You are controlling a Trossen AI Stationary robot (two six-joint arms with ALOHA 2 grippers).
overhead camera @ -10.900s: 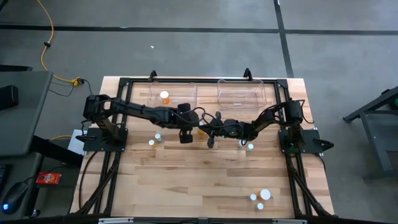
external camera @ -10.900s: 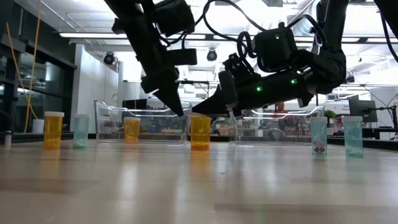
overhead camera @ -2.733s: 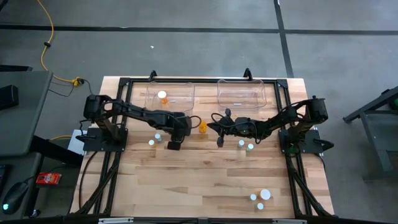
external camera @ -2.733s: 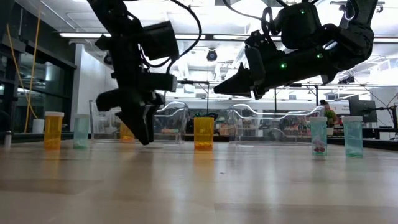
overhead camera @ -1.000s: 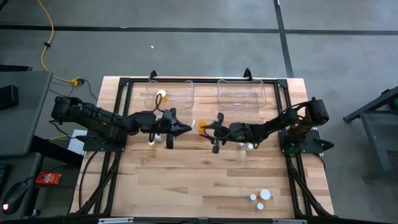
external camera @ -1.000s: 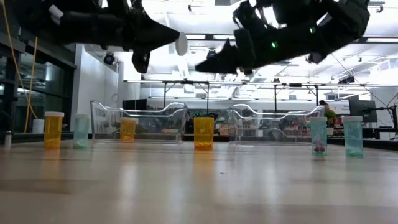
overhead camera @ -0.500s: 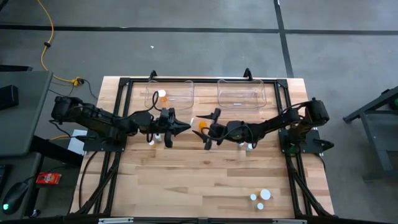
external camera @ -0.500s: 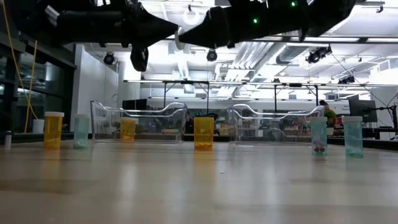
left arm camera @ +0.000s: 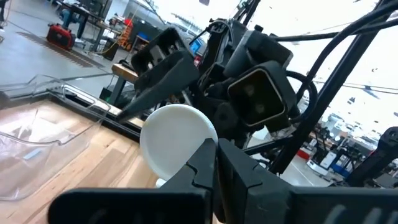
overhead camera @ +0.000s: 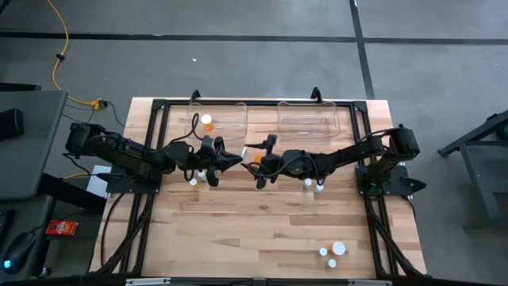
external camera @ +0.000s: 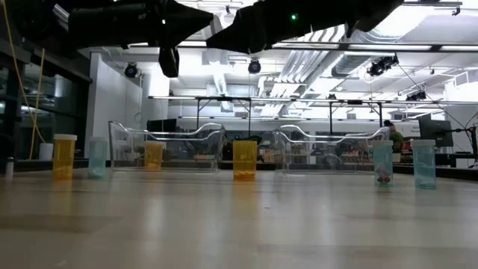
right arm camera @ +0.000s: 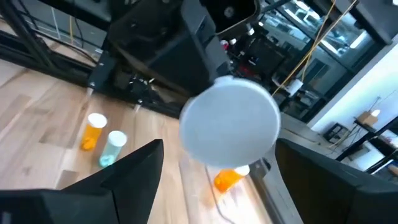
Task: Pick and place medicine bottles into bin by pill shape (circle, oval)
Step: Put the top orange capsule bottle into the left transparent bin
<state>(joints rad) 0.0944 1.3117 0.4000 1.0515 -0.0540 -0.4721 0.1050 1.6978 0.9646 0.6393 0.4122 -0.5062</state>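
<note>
My left gripper [overhead camera: 236, 154] is raised above the table's middle and shut on a round white cap [left arm camera: 178, 140]. The cap also shows in the right wrist view [right arm camera: 230, 121]. My right gripper [overhead camera: 262, 163] is open and faces the cap from the right; its fingers stand apart on either side and touch nothing. An orange bottle [overhead camera: 255, 161] stands on the table below them and shows in the low view [external camera: 243, 159]. Another orange bottle [overhead camera: 207, 121] stands in the left clear bin [overhead camera: 230, 111]. My left gripper pinches the white cap by its rim [left arm camera: 186, 163] between its two fingers. The fingers come level from the table's left. The cap is lifted clear of the table, on edge, its flat face toward the right gripper.
A second clear bin [overhead camera: 308, 117] stands at the far right. Small bottles stand left of centre [overhead camera: 193, 181], right of centre [overhead camera: 319, 187] and near the front right corner [overhead camera: 339, 249]. In the low view, orange [external camera: 64, 155] and teal [external camera: 423, 164] bottles flank the scene.
My right gripper has gone toward the table's left and up, closing on the left gripper and the cap, and its fingers have opened. My left gripper has kept hold of the cap and has moved up.
</note>
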